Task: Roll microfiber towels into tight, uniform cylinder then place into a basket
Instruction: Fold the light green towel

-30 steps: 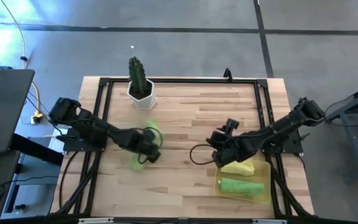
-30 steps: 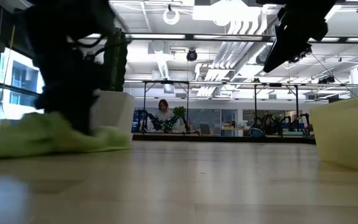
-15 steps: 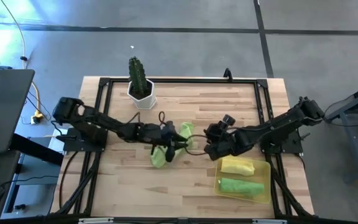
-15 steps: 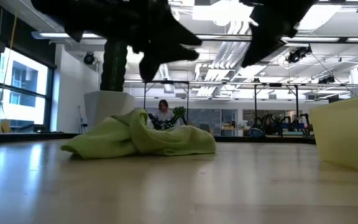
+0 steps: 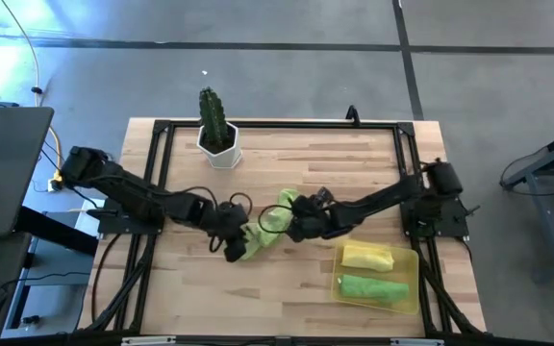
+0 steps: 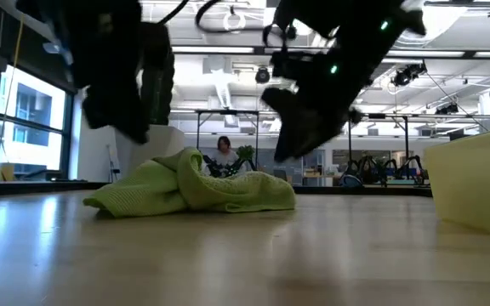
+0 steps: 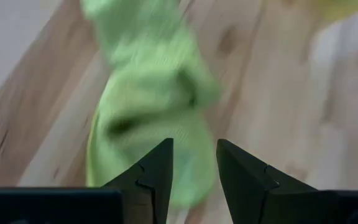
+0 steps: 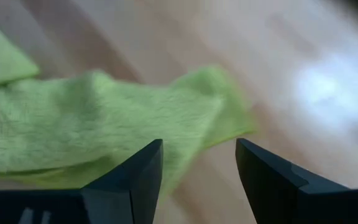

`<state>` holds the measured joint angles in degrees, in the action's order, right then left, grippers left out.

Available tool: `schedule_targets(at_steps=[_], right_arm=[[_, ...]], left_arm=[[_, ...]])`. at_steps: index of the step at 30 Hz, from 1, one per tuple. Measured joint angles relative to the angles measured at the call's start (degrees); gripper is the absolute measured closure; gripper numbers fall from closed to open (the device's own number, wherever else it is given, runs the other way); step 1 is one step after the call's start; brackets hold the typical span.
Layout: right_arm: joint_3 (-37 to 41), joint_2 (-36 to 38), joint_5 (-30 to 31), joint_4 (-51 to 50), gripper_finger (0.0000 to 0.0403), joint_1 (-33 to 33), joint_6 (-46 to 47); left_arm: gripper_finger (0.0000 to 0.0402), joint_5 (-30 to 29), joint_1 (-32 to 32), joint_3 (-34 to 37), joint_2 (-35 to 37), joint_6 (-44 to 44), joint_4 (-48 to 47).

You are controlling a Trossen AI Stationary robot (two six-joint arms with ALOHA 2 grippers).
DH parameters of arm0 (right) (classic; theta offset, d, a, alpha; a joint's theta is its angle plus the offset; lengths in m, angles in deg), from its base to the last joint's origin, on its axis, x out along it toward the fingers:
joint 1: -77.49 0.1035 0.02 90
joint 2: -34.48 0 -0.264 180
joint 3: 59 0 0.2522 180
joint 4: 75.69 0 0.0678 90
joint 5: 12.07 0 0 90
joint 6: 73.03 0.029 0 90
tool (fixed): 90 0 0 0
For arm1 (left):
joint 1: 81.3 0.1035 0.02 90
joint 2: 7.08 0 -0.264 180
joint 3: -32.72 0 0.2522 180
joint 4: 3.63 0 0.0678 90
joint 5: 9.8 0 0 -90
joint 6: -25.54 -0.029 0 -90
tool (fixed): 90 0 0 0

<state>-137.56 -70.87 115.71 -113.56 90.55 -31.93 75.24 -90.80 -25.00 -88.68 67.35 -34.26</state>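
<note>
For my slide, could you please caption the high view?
Both arms converge on a crumpled lime-green microfiber towel mid-table.

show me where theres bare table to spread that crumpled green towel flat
Bare wood lies between the cactus pot and the table's far right corner, and along the near edge left of the basket. Mid-table is crowded: the left gripper and right gripper, both open, flank the crumpled green towel.

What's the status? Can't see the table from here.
Both grippers, left and right, open over the crumpled green towel, fingers empty. Two rolled towels in basket. Cactus pot well clear.
</note>
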Motion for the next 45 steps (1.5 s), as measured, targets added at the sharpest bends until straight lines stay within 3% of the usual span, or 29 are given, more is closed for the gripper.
schedule_targets(at_steps=[4, 9, 17, 24, 27, 30, 33, 39, 42, 45], right_arm=[[0.0, -4.1, -7.0, 8.1, 0.0208, -2.1, -1.1], [0.0, -6.4, -11.0, 13.4, 0.0208, -3.7, -2.5], [0.0, -6.8, -10.5, 10.4, 0.0208, -6.7, -15.1], [-0.1, -6.6, -0.8, 9.0, 0.0208, -10.8, -25.5], [-2.3, -4.5, -3.6, 3.8, 0.0212, -11.9, -24.3], [-4.0, -0.9, -12.4, 3.6, 0.0228, -10.6, -21.1], [-3.7, 0.1, -17.8, 7.1, 0.0249, -7.1, -23.9], [-3.6, -2.0, -18.3, 11.6, 0.0272, -0.1, -30.3], [-3.6, -2.9, -14.0, 12.0, 0.0269, 1.6, -31.4], [-3.6, -4.3, -14.6, 12.3, 0.026, 1.4, -34.5]], left_arm=[[0.0287, -2.2, -3.2, 0.0, -2.7, 3.2, -3.3], [0.0287, -4.9, -5.3, -0.1, -8.1, 4.1, -2.2], [0.0287, -11.3, -4.1, -0.4, -15.4, 3.6, -3.1], [0.0287, -18.2, -3.3, -0.2, -15.4, -5.6, -3.7], [0.0287, -19.2, -3.3, -0.1, -15.1, -7.9, -3.6], [0.0287, -19.1, -3.2, -0.1, -14.9, -8.0, -3.4], [0.0287, -19.1, -3.3, -0.1, -14.9, -8.0, -3.4], [0.0287, -19.1, -3.3, -0.1, -14.9, -8.0, -3.3], [0.0287, -19.1, -3.3, -0.1, -14.9, -8.0, -3.2], [0.0287, -19.1, -3.3, 0.0, -14.9, -8.0, -3.2]])
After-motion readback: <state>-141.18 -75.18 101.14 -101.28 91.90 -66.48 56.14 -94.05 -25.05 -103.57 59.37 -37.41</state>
